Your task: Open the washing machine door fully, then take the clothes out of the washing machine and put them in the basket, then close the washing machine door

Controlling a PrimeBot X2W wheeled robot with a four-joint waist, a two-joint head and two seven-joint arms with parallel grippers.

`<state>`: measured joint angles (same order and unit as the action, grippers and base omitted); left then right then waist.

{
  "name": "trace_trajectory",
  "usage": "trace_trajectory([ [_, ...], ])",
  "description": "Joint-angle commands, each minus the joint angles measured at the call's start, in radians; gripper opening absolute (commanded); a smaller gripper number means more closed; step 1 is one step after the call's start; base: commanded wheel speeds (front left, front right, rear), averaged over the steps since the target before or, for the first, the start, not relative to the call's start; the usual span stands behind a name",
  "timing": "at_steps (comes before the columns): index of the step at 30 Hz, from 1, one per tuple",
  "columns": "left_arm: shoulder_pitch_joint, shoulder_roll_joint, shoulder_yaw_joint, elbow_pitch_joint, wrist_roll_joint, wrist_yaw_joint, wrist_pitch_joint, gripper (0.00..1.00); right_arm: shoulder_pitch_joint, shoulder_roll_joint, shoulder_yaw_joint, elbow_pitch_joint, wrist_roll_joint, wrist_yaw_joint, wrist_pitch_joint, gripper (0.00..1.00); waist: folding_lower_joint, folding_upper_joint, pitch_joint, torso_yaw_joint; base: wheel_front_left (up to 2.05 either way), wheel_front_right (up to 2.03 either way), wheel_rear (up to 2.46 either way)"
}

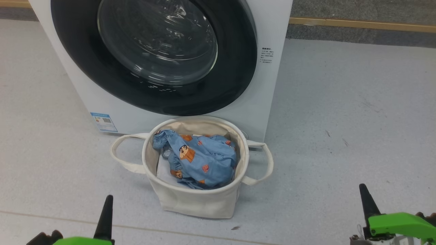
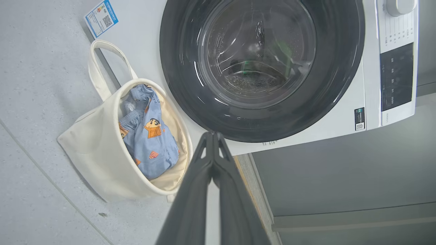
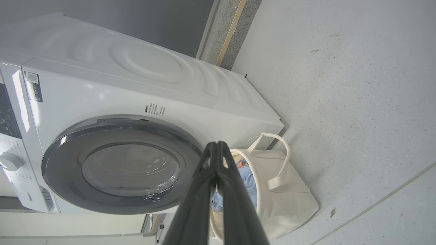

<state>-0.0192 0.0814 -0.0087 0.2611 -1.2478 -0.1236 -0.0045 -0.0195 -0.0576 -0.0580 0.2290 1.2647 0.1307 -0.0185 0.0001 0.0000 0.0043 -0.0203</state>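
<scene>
Gripper L (image 1: 108, 200), gripper R (image 1: 363, 189), low, closed

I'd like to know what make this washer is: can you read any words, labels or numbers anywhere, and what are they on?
No text reads clearly.
Blue sticker low on the washing machine: too small.
Printed lines beside the washing machine door: blurred.
Control panel markings: too small.
Word near the knob: blurred.
</scene>
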Motion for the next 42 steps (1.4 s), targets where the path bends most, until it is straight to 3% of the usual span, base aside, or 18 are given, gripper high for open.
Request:
trace_trajectory([
  [1, -0.052, 0.002, 0.036, -0.029, -0.025, -0.005, 0.007, 0.00, -0.054, -0.019, 0.010, -0.027, 0.027, 0.000, 0.007, 0.00, 0.0000, 0.0000, 0.000, 0.001, 0.00, 0.00, 0.00],
  [32, -0.086, -0.015, 0.099, -0.017, -0.373, -0.007, 0.098, 0.00, -0.085, -0.019, -0.019, 0.013, 0.369, 0.000, 0.101, 0.00, 0.0000, 0.0000, -0.001, 0.020, 0.00, 0.00, 0.00],
  [42, -0.087, -0.017, 0.103, -0.017, -0.377, -0.007, 0.102, 0.00, -0.085, -0.016, -0.023, 0.014, 0.371, 0.000, 0.106, 0.00, 0.0000, 0.0000, -0.001, 0.020, 0.00, 0.00, 0.00],
])
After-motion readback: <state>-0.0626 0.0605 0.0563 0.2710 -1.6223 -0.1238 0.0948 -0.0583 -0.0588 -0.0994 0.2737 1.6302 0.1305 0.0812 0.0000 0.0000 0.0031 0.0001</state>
